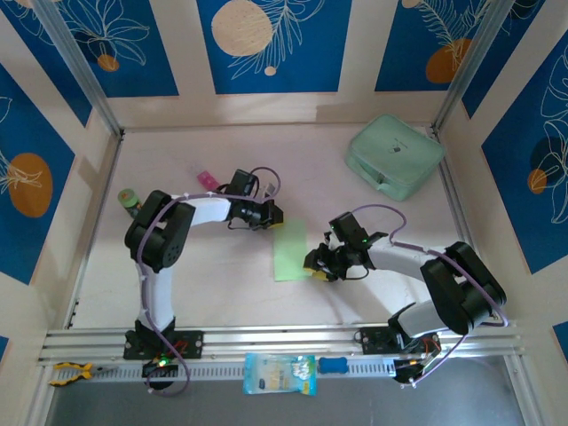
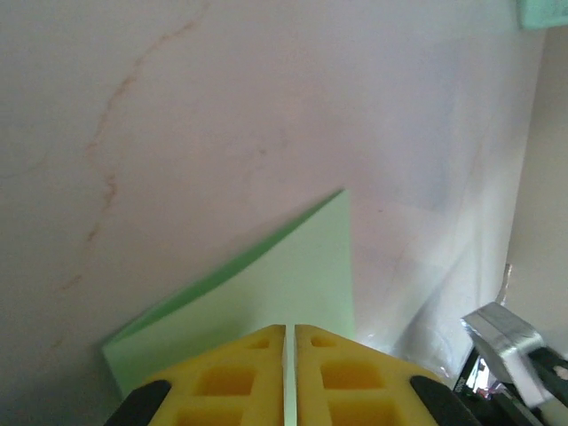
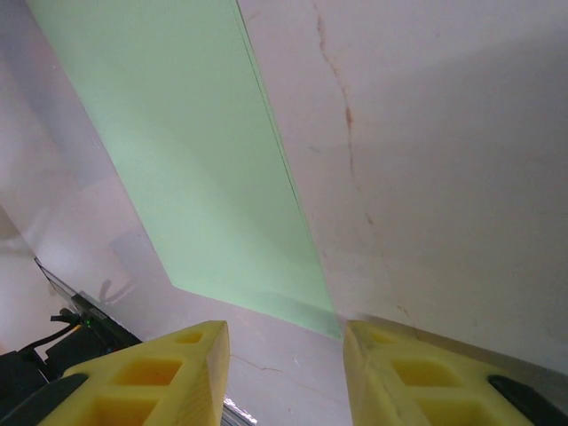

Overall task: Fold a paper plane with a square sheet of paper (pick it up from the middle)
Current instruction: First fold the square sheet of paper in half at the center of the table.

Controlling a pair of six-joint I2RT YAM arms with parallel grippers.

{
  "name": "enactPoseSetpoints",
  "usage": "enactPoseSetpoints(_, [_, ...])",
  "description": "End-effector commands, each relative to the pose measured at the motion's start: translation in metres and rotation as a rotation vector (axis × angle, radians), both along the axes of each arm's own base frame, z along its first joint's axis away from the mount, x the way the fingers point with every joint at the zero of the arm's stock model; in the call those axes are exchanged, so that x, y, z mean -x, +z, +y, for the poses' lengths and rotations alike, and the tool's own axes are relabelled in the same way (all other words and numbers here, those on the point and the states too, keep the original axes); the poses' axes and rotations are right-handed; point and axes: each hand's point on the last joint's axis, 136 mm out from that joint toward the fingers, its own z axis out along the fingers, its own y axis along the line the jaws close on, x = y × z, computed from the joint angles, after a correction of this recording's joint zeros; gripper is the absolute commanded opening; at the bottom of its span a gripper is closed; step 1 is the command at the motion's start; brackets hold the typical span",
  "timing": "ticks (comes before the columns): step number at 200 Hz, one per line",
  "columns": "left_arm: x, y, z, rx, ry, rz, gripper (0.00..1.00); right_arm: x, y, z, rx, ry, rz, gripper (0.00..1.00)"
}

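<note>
Risk: crease skewing if my right claw point(image 3: 284, 348), partly open, nudges the paper point(image 1: 290, 250) lower-centre | my left claw point(image 2: 289, 342), pinched closed, is pressing its upper end.

Bright, even light; wrist views soft
</note>
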Motion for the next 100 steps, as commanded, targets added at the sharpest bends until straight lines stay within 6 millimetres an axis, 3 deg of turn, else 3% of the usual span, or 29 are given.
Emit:
enactPoseSetpoints(1, [0.010,-0.031,0.012,-0.050,0.015,0.075,0.10,0.008,0.004,0.003,-0.023,0.013,0.023,0.41])
enactPoseSetpoints(49, [0.028,-0.047,0.027,-0.107,0.017,0.102,0.09,0.010,0.002,0.001,-0.009,0.008,0.038,0.43])
enactPoseSetpoints(100, [0.026,-0.045,0.029,-0.105,0.027,0.101,0.08,0.012,0.001,0.006,-0.010,0.024,0.061,0.44])
